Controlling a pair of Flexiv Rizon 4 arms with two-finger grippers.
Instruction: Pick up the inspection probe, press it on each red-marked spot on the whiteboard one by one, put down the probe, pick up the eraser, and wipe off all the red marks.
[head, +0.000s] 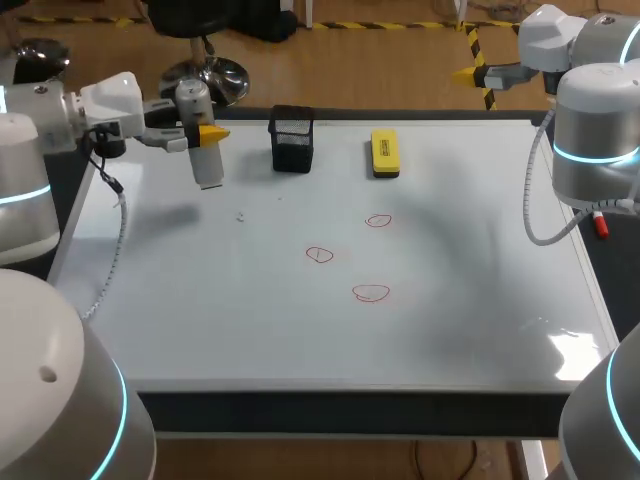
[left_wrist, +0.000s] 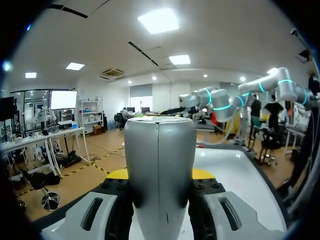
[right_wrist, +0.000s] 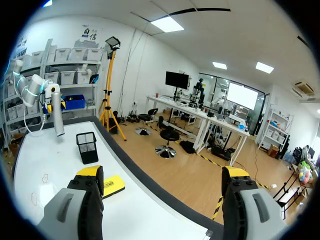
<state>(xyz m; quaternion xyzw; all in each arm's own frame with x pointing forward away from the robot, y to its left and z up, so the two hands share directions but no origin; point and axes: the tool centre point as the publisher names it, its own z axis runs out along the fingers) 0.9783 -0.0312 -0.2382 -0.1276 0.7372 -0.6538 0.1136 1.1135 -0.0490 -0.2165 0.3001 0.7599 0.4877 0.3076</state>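
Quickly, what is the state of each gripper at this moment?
Left gripper: shut on the inspection probe.
Right gripper: open, holding nothing.

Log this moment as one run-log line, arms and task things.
left fingers: shut on probe, above whiteboard, left rear | right fingers: open, empty | red marks: three, unwiped | eraser: lying at board's rear
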